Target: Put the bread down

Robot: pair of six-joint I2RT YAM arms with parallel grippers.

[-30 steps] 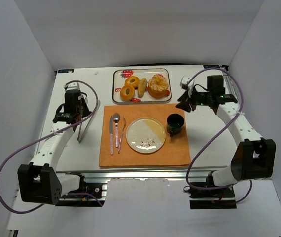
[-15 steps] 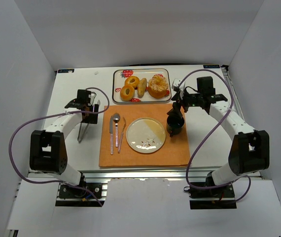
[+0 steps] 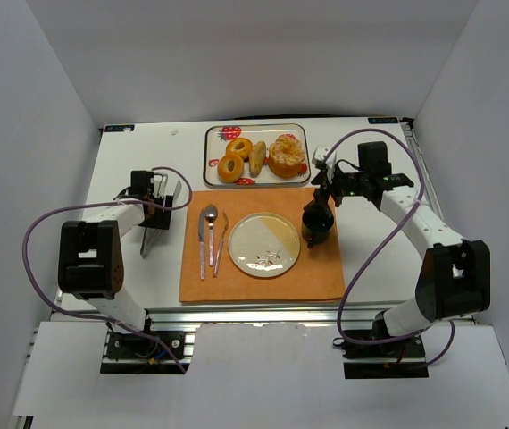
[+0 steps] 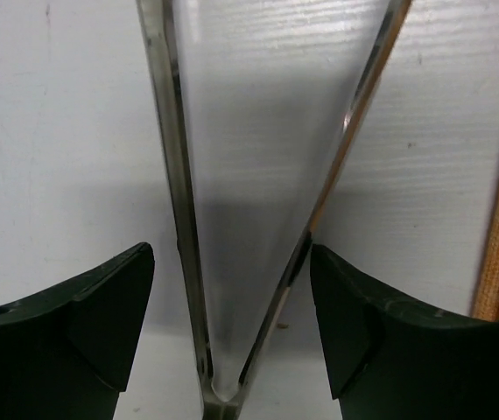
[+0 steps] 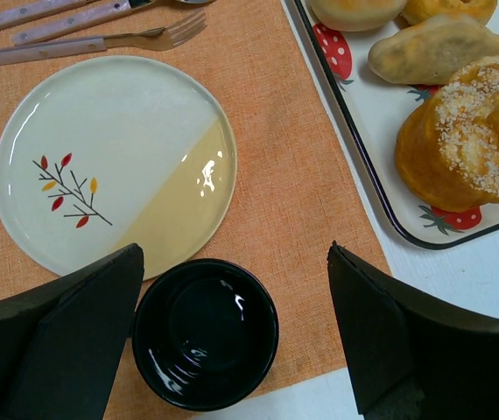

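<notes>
Fetching tongs (image 4: 172,175) for the bread (image 5: 464,131): left fingers (image 4: 101,315) straddle them, apart, needing to close; right fingers (image 5: 57,350) gape above the cup (image 5: 204,337).

The cup (image 5: 204,332) stands under the right gripper (image 5: 234,262), just beside the plate (image 5: 109,162), whose face lies open; tongs (image 4: 181,227) fill the left gripper's (image 4: 230,254) gap.
</notes>
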